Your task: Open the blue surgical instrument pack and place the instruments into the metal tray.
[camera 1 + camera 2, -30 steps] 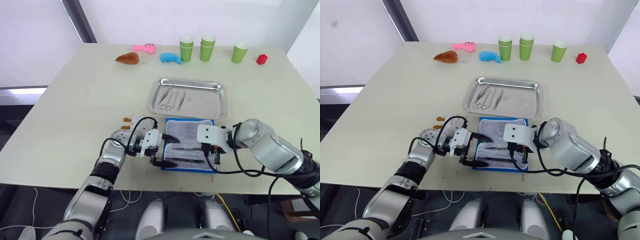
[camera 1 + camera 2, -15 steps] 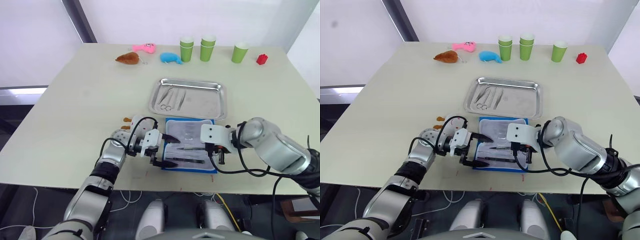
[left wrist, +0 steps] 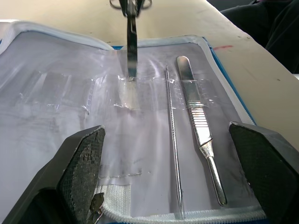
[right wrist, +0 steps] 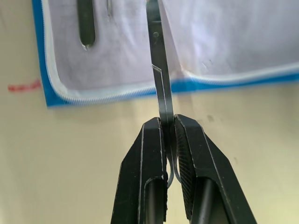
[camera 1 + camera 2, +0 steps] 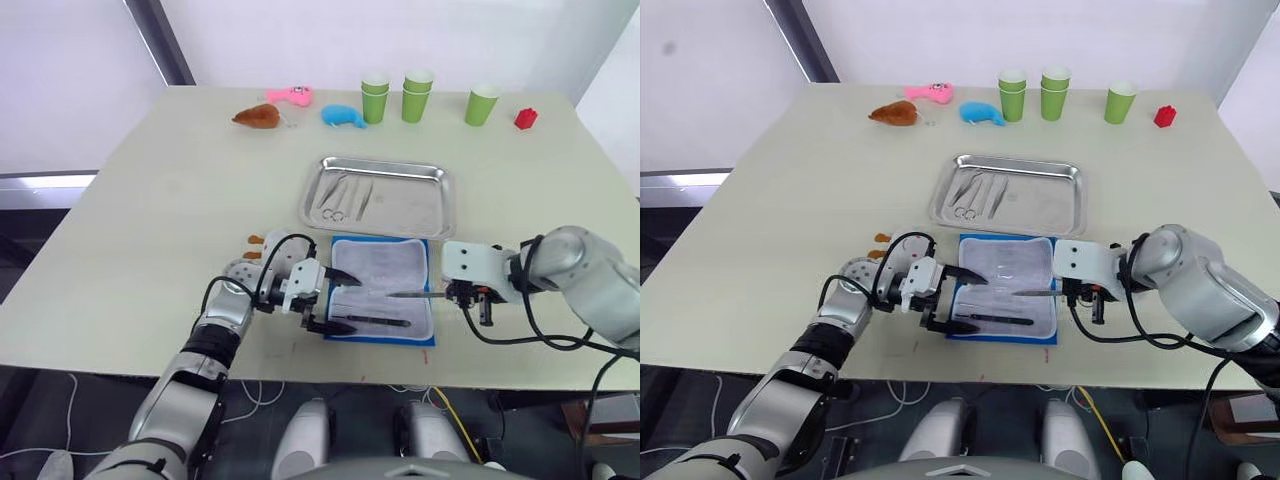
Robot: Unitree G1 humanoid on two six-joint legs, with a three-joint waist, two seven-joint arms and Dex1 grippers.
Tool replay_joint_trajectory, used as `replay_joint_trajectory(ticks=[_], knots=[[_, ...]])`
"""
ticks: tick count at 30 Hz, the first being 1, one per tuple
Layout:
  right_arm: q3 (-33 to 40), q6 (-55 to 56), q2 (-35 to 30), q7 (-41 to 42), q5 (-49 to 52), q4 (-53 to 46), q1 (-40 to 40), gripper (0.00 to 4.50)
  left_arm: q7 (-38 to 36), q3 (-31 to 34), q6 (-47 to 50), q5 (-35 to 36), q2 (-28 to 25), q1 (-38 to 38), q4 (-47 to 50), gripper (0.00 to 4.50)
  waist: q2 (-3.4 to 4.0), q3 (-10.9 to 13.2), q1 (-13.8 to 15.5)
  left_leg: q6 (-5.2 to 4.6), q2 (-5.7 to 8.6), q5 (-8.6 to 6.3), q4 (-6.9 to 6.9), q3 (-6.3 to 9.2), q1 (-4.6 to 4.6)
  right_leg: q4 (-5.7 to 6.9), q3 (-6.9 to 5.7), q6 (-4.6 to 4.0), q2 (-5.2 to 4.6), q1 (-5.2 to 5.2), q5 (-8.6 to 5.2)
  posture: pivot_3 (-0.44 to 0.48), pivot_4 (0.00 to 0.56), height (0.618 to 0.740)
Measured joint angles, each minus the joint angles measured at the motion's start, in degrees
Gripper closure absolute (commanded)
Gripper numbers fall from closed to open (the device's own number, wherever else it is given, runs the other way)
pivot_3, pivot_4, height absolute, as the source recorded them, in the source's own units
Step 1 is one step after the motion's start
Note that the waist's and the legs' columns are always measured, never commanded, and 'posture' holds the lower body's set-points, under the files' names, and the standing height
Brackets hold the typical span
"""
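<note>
The blue surgical instrument pack (image 5: 381,291) lies open near the table's front edge, its pale grey lining (image 3: 70,102) facing up. Two slim instruments stay in it: a scalpel handle and a thin probe (image 3: 172,140). My right gripper (image 5: 470,297) sits just right of the pack, shut on a pair of steel scissors (image 4: 159,70) whose tip still reaches over the lining (image 5: 410,294). My left gripper (image 5: 335,300) stands open at the pack's left edge. Behind the pack is the metal tray (image 5: 415,205), with several instruments (image 5: 340,197) in its left part.
Green cups (image 5: 374,98) (image 5: 416,95) (image 5: 480,105) and a red block (image 5: 524,118) line the far edge. A blue whale toy (image 5: 343,115), a pink toy (image 5: 288,95) and a brown toy (image 5: 258,117) lie to their left.
My right gripper has moved to the right, off the pack, drawing the scissors out of their sleeve. The left gripper and the pack have stayed put.
</note>
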State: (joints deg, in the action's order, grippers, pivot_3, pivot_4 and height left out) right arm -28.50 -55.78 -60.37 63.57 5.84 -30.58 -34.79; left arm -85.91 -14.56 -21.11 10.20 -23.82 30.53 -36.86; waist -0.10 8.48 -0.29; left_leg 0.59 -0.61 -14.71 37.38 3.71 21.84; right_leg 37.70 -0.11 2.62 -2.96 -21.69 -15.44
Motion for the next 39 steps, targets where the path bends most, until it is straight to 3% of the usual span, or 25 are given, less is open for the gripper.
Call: replay_joint_trajectory(ticks=[9,13,21,25,29,39], knots=[[10.0,1.1,-2.9,1.1,4.8,0.4,4.2,4.49,0.6,0.2,0.2,0.0,0.1,-1.1,1.3,0.00,0.04,0.0,0.1,0.00,0.03,0.00,-0.09,-0.04,0.01,-0.10,0.01,0.01,-0.05,0.01,-0.01,0.000,0.150,0.739],[13.9,0.7,-0.4,-0.5,6.7,2.4,4.1,4.49,0.8,0.3,0.4,0.0,0.0,-1.2,1.4,0.00,0.05,0.0,0.1,0.00,0.03,0.00,-0.10,-0.04,0.00,-0.09,0.01,0.01,-0.05,0.01,-0.01,0.000,0.150,0.739],[17.3,-3.9,11.6,-11.3,7.6,10.5,0.1,4.49,2.3,0.4,1.3,0.0,0.3,-1.8,2.5,0.00,0.21,0.0,0.3,0.00,0.07,0.00,-0.11,0.00,0.02,-0.06,0.01,0.00,-0.06,0.01,0.00,0.000,0.150,0.739],[17.7,-5.2,23.2,-20.5,6.9,15.5,-2.1,4.49,4.6,0.6,3.6,-0.2,0.3,-2.7,4.3,0.00,0.30,0.0,0.7,-0.04,0.10,0.02,-0.11,0.01,-0.01,0.02,0.03,-0.01,-0.05,0.00,0.00,0.000,0.150,0.739],[18.6,-2.4,35.4,-31.0,4.1,26.5,-6.0,4.49,6.0,0.6,4.8,-0.4,0.2,-3.6,5.9,0.00,0.43,0.0,0.6,-0.10,0.14,0.06,-0.11,0.01,0.00,0.08,0.08,-0.09,-0.04,-0.01,0.05,0.000,0.150,0.739],[22.3,7.7,46.5,-43.0,1.0,53.2,-14.3,4.49,7.1,0.4,4.8,-0.9,0.3,-4.2,7.1,0.00,0.50,0.0,0.9,-0.14,0.21,0.08,-0.18,-0.01,0.00,0.08,0.18,-0.25,-0.04,-0.01,0.14,0.000,0.150,0.739]])
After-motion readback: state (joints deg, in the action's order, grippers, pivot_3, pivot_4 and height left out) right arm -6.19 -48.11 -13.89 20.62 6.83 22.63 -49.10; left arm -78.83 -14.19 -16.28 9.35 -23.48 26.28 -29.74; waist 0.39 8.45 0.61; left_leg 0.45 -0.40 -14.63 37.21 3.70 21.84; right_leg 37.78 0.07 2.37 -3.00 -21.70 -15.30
